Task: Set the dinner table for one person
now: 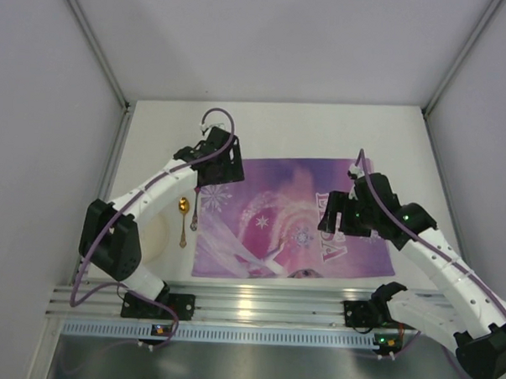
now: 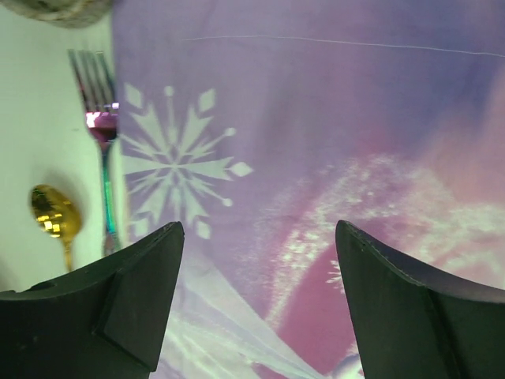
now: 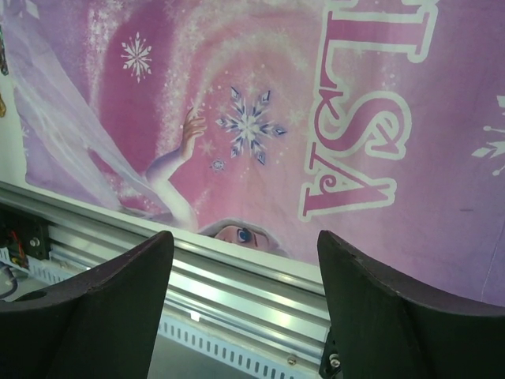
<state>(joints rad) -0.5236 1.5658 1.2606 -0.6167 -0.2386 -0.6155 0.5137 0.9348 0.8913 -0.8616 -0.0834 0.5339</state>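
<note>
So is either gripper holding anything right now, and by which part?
Nothing is held: the left gripper and right gripper are both open and empty over the placemat.

On the dinner table (image 1: 323, 130), the fork (image 2: 103, 170) lies between spoon (image 2: 54, 212) and placemat (image 1: 270, 190).

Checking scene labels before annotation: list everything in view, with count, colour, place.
table: 1, white, under everything
mat: 1, purple with snowflake print, table centre
fork: 1, iridescent pink-green, along mat's left edge
spoon: 1, gold, on table left of fork
rail: 1, silver, near table edge
left arm: 1, white and black, reaching to mat's far-left corner
right arm: 1, white and black, over mat's right side
left claw: 1, black, open, empty
right claw: 1, black, open, empty
</note>
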